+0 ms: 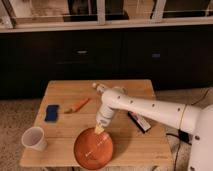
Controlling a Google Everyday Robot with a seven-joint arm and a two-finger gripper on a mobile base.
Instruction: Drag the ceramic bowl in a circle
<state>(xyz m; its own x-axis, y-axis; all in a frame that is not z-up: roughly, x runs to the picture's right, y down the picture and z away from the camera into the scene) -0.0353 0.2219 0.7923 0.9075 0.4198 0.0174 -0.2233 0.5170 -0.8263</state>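
The ceramic bowl [94, 148], a wide shallow orange-brown dish, lies near the front edge of the wooden table [135, 95], left of centre. My white arm reaches in from the right and bends down over it. The gripper [100, 129] sits at the bowl's far rim, shut on that rim, with its pale fingertips just over the edge. The inside of the bowl shows faint rings and holds nothing.
A white cup [34, 138] stands at the front left corner. A blue sponge [51, 112] and an orange carrot-like piece [77, 105] lie left of the arm. A dark packet [138, 121] lies to the right. Dark cabinets stand behind the table.
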